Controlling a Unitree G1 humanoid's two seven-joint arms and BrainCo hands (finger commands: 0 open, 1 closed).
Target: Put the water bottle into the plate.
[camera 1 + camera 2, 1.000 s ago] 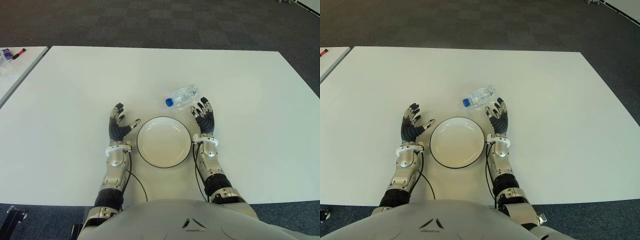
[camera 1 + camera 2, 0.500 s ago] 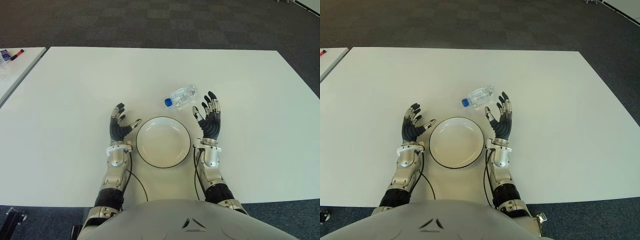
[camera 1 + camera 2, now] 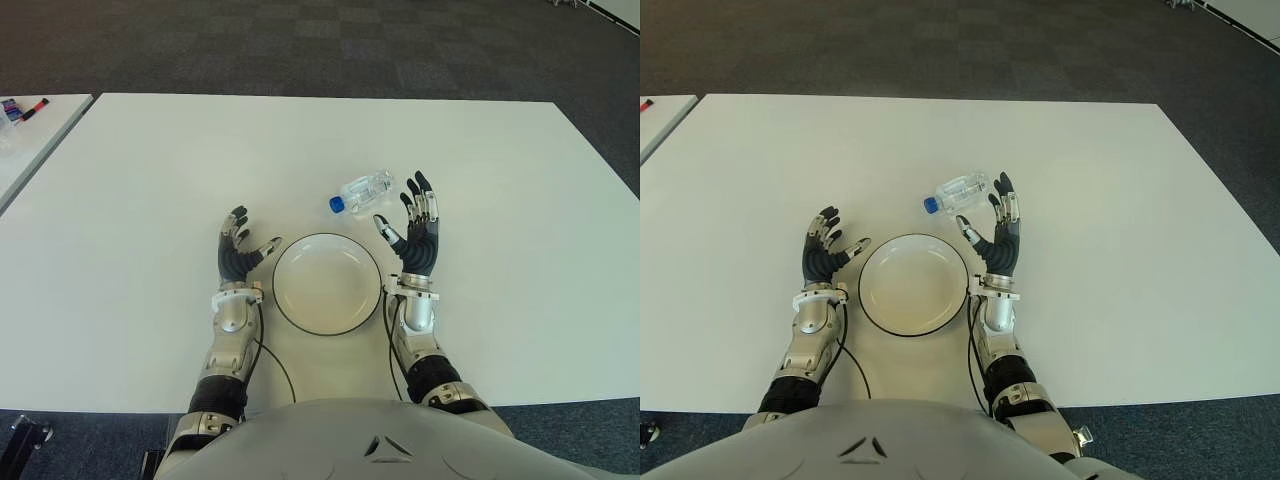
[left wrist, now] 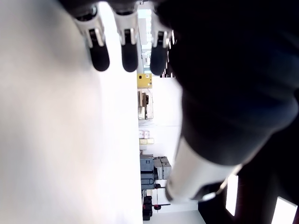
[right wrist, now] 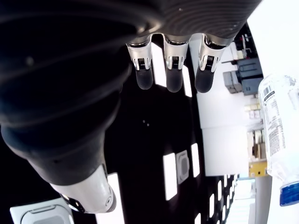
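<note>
A clear water bottle (image 3: 363,191) with a blue cap lies on its side on the white table (image 3: 140,180), just beyond the plate's far right rim. The white plate (image 3: 327,283) with a dark rim sits between my two hands and holds nothing. My right hand (image 3: 415,228) is raised with fingers spread, open, its fingertips just right of the bottle and apart from it. The bottle (image 5: 280,140) also shows beside that hand in the right wrist view. My left hand (image 3: 238,250) shows open just left of the plate.
A second white table (image 3: 30,135) with markers on it stands at the far left. Dark carpet lies beyond the table's far edge. Thin black cables run along both forearms near the plate.
My right hand has lifted off the table and moved forward, its fingertips now level with the bottle. The bottle, plate and left hand have not moved.
</note>
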